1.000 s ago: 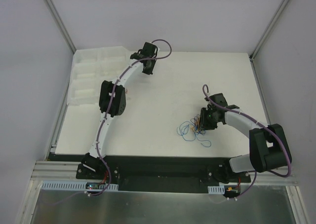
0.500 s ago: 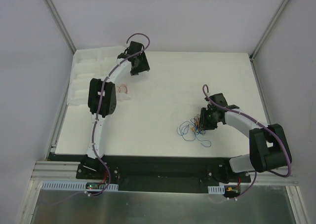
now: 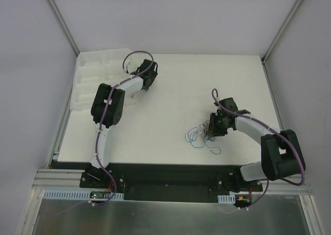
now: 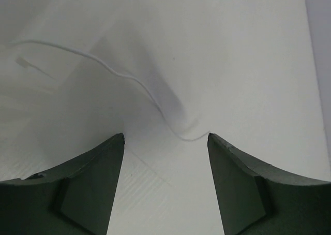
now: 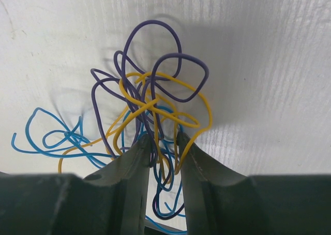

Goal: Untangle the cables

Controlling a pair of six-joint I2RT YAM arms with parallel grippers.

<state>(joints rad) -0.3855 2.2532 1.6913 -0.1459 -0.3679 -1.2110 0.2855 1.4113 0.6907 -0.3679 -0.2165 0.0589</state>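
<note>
The cables (image 3: 200,135) lie in a small tangle right of the table's middle, with blue loops spreading to the left and toward the near edge. In the right wrist view the cables (image 5: 155,98) show as purple, yellow and blue wires knotted together. My right gripper (image 3: 211,130) sits low over the tangle's right side. Its jaws (image 5: 164,137) stand narrowly open, astride several strands that run through the gap with white table showing between them. My left gripper (image 3: 145,82) hangs open at the back left over the edge of a white moulded tray (image 3: 90,74). Nothing is between its fingers (image 4: 165,136).
The white tray (image 4: 77,69) with its shallow compartments takes up the back left corner. Grey walls and metal posts (image 3: 62,23) close in the table. A black rail (image 3: 165,175) with both arm bases runs along the near edge.
My left gripper went from shut to open and moved left and nearer, over the tray's edge. A small red cable showed on the tray half a second ago. The right arm has not moved.
</note>
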